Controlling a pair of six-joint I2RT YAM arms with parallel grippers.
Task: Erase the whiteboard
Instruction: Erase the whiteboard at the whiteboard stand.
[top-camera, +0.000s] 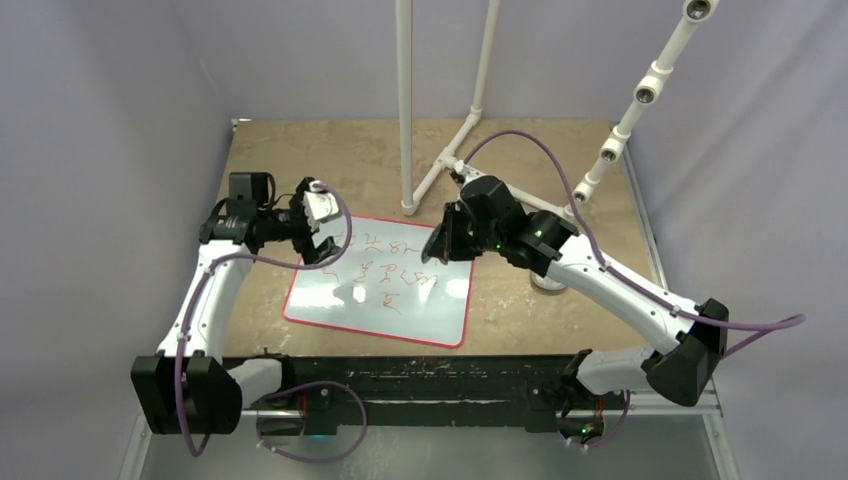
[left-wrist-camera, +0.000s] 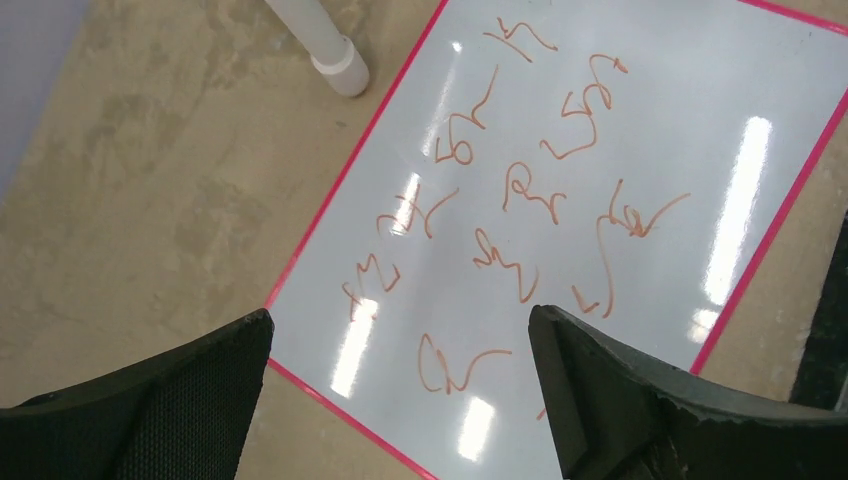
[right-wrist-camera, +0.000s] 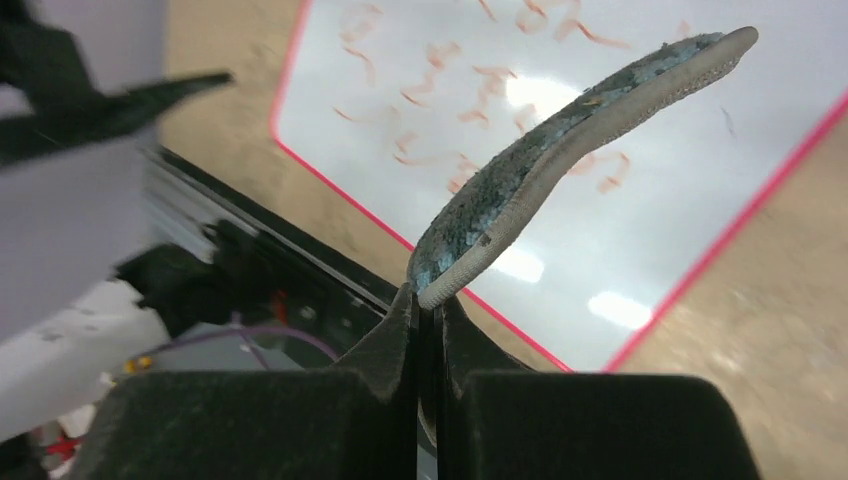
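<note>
The whiteboard (top-camera: 400, 300) lies flat on the wooden table, white with a thin red rim and several red scribbles on its far half. My left gripper (top-camera: 318, 228) hangs over its far left corner, open and holding nothing. In the left wrist view its fingers stand wide apart (left-wrist-camera: 400, 325) above the whiteboard (left-wrist-camera: 600, 260). My right gripper (top-camera: 440, 245) hovers over the far right corner. It is shut (right-wrist-camera: 428, 300) on the end of a thin, curved grey pad (right-wrist-camera: 560, 150) with a bluish speckled face, held above the whiteboard (right-wrist-camera: 660, 230).
A white pipe frame (top-camera: 405, 100) stands on the table behind the board, one foot (left-wrist-camera: 340, 65) close to its far edge. A black rail (top-camera: 420, 380) runs along the near edge between the arm bases. Grey walls close in both sides.
</note>
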